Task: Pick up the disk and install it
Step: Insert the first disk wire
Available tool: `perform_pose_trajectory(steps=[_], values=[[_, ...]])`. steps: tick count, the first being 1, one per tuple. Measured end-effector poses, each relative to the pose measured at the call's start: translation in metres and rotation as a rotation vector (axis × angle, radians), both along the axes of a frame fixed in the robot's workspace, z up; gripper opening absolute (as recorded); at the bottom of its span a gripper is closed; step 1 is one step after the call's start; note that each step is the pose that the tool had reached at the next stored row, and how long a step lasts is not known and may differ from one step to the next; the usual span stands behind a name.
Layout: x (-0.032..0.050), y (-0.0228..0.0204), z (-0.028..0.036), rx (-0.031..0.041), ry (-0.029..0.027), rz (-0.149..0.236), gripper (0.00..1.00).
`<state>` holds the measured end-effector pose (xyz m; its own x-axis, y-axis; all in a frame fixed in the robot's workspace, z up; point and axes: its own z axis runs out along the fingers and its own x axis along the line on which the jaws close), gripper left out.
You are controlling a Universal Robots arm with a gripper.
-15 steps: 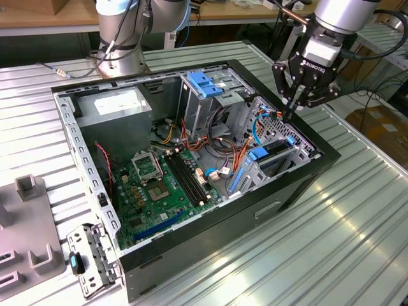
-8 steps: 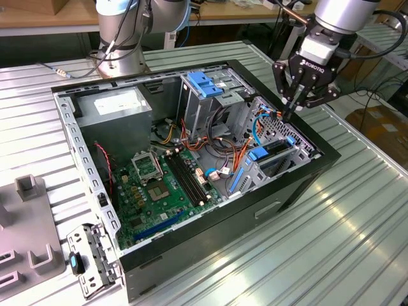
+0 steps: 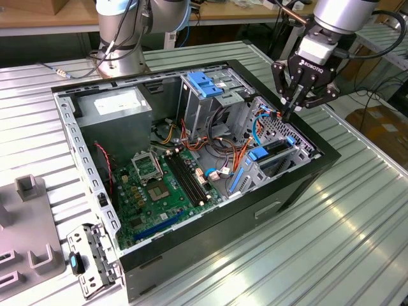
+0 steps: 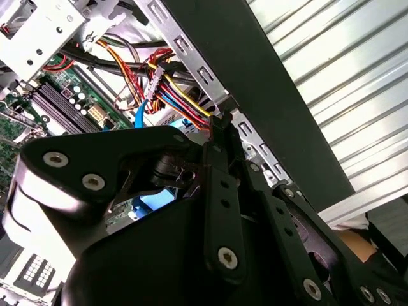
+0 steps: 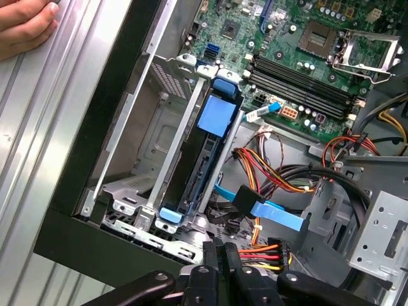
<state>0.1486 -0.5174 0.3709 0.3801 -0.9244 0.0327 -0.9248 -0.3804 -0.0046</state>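
Black gripper (image 4: pixel 220 137) linkages, matte and studded with silver screw heads, crowd the second wrist view, and the two fingers (image 4: pixel 220 191) lie nearly closed, most likely with something thin between them. Their tips sit just beside a bundle of red, yellow and orange wires (image 4: pixel 172 86) at the computer case (image 4: pixel 268 83) wall. In the exterior view the same gripper (image 3: pixel 288 113) hangs point-down over the case rim, just above the drive bay (image 3: pixel 271 150), its fingers drawn to a narrow point.

Looking down into that bay, the first wrist view gives what the other two do not: the disk (image 5: pixel 201 166) stands on edge in a slot of the perforated grey sheet-metal cage, a slim dark slab with blue plastic rails and a blue tab at its upper end. Beside the bay a flat blue cable (image 5: pixel 274 213) runs with the coloured wires toward the green motherboard (image 5: pixel 299 57), with its long black memory slots and square processor socket. A person's fingertips (image 5: pixel 25 29) rest on the ribbed aluminium table (image 5: pixel 38 127) beyond the case wall.

Farther from the bay, the exterior view shows the grey power-supply box (image 3: pixel 115 108) and a metal cage with a blue top (image 3: pixel 207 86).
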Motion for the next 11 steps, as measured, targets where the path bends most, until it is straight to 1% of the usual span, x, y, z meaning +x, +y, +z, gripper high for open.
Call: perform_pose_trajectory(steps=[2,11], values=[[0.0,0.0,0.0,0.0,0.0,-0.005,0.16],[0.0,0.0,-0.0001,0.0,0.0,-0.131,0.16]])
